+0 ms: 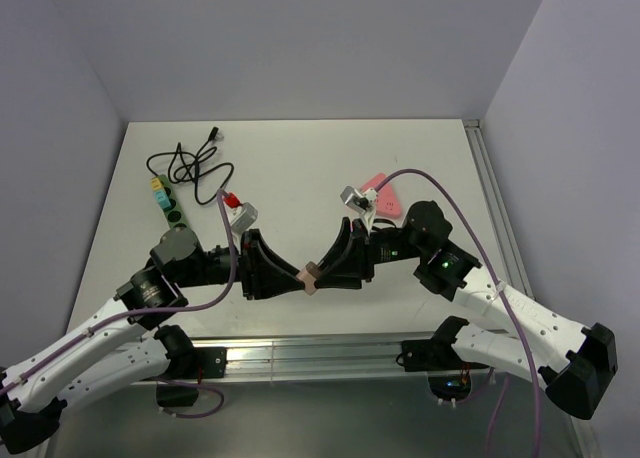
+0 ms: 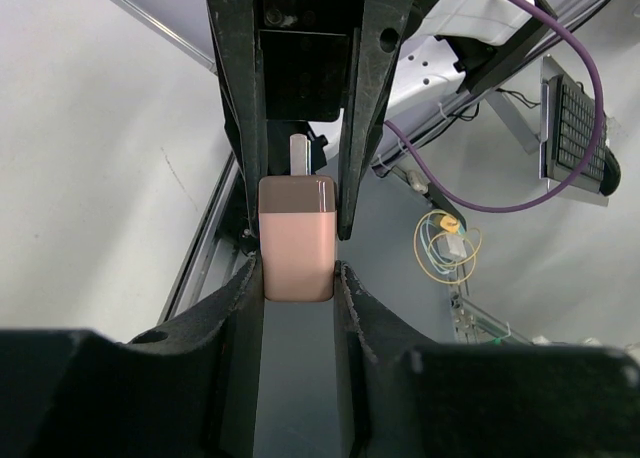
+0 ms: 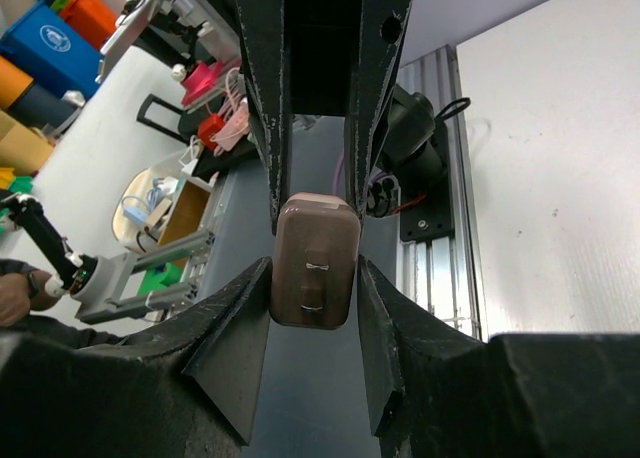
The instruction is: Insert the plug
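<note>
1 plug (image 1: 310, 275) midair over the desk (image 1: 300, 158), near edge
Left claw (image 2: 298, 278) pinches its sides, right claw (image 3: 313, 278) still open around it; we judge it light, rigid, slick: hold the body, not the prongs (image 3: 314, 283).

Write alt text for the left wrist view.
A pink plug is pinched by the left tool from below, the right tool still open around it from above, with a metal prong showing at its far end.

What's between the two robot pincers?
A pink plug, held by the left pincer with the right pincer still open around it, shown in the top view and both wrist views.
</note>
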### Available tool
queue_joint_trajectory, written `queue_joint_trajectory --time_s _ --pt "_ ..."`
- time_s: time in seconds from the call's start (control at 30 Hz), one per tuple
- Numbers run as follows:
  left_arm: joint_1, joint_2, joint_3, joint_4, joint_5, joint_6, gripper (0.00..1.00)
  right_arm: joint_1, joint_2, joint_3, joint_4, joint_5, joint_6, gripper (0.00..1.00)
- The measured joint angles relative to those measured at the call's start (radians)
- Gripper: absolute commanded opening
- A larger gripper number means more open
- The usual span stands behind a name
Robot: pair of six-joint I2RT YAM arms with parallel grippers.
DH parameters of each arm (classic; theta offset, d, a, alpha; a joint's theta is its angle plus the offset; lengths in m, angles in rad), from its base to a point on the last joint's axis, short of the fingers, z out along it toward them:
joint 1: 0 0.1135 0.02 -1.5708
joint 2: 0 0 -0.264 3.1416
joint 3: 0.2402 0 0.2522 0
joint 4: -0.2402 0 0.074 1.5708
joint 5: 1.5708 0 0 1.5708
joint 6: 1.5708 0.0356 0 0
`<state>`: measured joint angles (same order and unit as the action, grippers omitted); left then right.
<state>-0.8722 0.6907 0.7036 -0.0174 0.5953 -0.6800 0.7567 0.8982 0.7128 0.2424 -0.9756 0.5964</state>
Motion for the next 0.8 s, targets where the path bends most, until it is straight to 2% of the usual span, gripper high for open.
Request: queue_joint_trajectory --time_s 0.37,0.43,0.47,0.57,0.8 --pt "0.0 -0.008 0.006 -0.011 0.026 0.019 0.0 -0.013 0.0 0.002 0.024 -0.041 0.019 0.44" --pt "0.0 -0.008 0.006 -0.011 0.032 0.022 0.0 -0.014 0.0 0.002 0.036 -0.047 0.026 0.37" --pt "0.0 -0.008 0.006 -0.01 0.033 0.024 0.01 -0.014 0.0 0.001 0.04 -0.048 0.031 0.23" --pt "0.0 -0.011 0.006 -0.008 0.032 0.033 0.0 -0.017 0.005 -0.001 0.051 -0.049 0.061 0.0" --pt "0.0 -0.017 0.006 -0.012 0.03 0.033 0.02 -0.018 0.016 -0.034 0.143 -0.058 0.121 0.0"
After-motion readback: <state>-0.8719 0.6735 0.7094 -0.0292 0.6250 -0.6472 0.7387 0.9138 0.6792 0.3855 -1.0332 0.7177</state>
